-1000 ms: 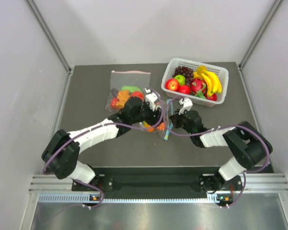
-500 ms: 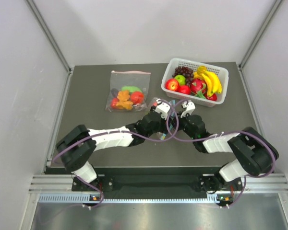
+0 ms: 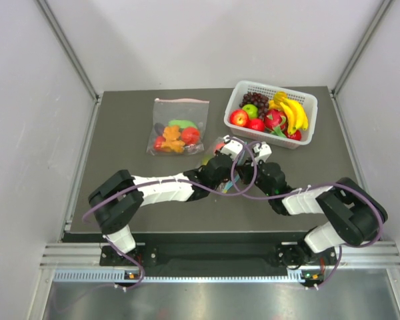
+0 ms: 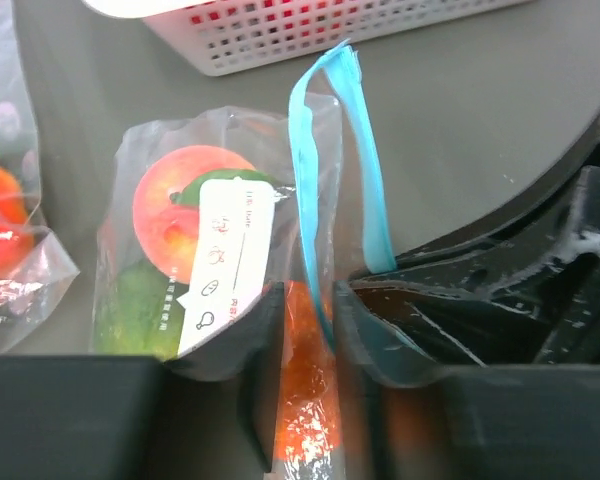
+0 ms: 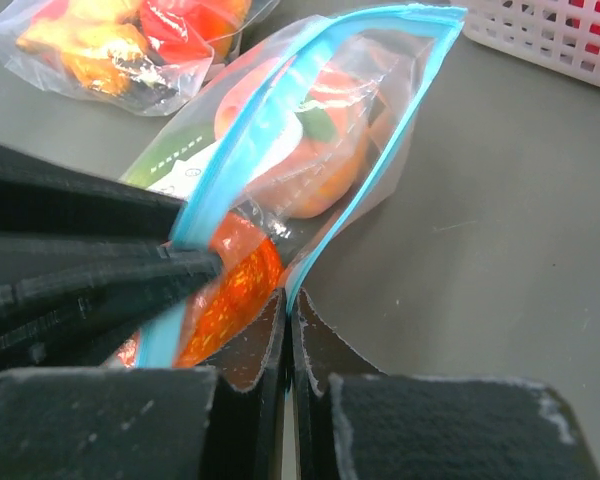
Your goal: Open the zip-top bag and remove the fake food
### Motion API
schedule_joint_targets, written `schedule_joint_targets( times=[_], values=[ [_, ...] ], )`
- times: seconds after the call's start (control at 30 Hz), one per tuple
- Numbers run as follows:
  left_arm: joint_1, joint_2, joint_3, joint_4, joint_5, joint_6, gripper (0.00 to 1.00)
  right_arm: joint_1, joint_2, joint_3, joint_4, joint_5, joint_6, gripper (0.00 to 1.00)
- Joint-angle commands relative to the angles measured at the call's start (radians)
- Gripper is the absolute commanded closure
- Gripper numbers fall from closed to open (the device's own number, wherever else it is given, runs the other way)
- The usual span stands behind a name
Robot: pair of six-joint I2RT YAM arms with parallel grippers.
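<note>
The zip-top bag (image 3: pixel 215 153) lies mid-table, its teal strip (image 4: pixel 372 200) pulled apart into an open mouth. My right gripper (image 5: pixel 288 310) is shut on one lip of that strip. My left gripper (image 4: pixel 310 312) has its jaws closing on the other teal lip; an orange piece of fake food (image 4: pixel 310 400) lies behind it. In the right wrist view the left gripper's fingers (image 5: pixel 110 275) reach in at the mouth beside the orange piece (image 5: pixel 235 290). A peach-red piece (image 4: pixel 175 205) and a green one (image 4: pixel 130 310) sit deeper in the bag behind a white print.
A white basket (image 3: pixel 253 85) with bananas, grapes and red fruit stands at the back right, close behind the bag. A larger clear bag with a pink-red strip (image 3: pixel 177 127) lies at the back left. Both forearms cross the table's near middle.
My left arm has shifted a little to the right at the small bag's mouth, and its jaws have narrowed onto the other teal lip. The right gripper stayed shut on the strip.
</note>
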Motion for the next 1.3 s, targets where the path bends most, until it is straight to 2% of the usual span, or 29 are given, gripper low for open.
schedule_joint_targets(
  times=[0.0,0.03,0.13,0.17,0.27,0.63,0.77,0.93,1.03,1.13,1.17,1.27],
  values=[
    [-0.002,-0.008,0.025,-0.006,-0.067,0.014,0.75,0.017,-0.007,-0.004,0.077,0.016,0.004,1.0],
    [-0.004,-0.021,0.021,-0.006,-0.073,0.017,0.85,0.017,-0.006,-0.004,0.078,0.02,0.007,1.0],
    [-0.002,-0.051,0.002,-0.014,-0.081,0.021,0.98,0.017,0.002,-0.006,0.08,0.028,0.007,1.0],
    [-0.002,-0.06,-0.001,-0.035,-0.084,0.024,0.99,0.017,0.002,-0.004,0.078,0.033,0.007,1.0],
    [-0.002,-0.102,-0.007,-0.087,-0.113,0.032,1.0,0.016,0.004,0.003,0.054,0.06,0.004,1.0],
    [-0.002,-0.255,-0.077,-0.123,-0.119,0.058,1.0,-0.02,0.063,0.013,0.069,0.065,0.018,1.0],
    [-0.002,-0.284,-0.108,-0.129,-0.162,0.055,1.0,-0.032,0.08,0.022,0.067,0.056,0.016,1.0],
    [-0.002,-0.289,-0.13,-0.071,0.006,0.067,1.0,-0.033,0.051,0.016,0.081,0.017,-0.007,1.0],
    [-0.001,-0.255,-0.12,-0.043,0.06,0.07,1.0,-0.033,-0.013,0.004,0.072,-0.021,-0.027,0.99],
    [-0.001,-0.234,-0.119,-0.006,0.086,0.07,1.0,-0.033,-0.119,-0.015,0.031,-0.038,-0.053,0.73],
    [-0.001,-0.232,-0.117,0.0,0.085,0.072,1.0,-0.032,-0.151,-0.024,0.017,-0.036,-0.06,0.6],
    [0.001,-0.225,-0.117,0.024,0.085,0.079,1.0,-0.032,-0.335,-0.073,-0.041,-0.038,-0.085,0.51]
  ],
)
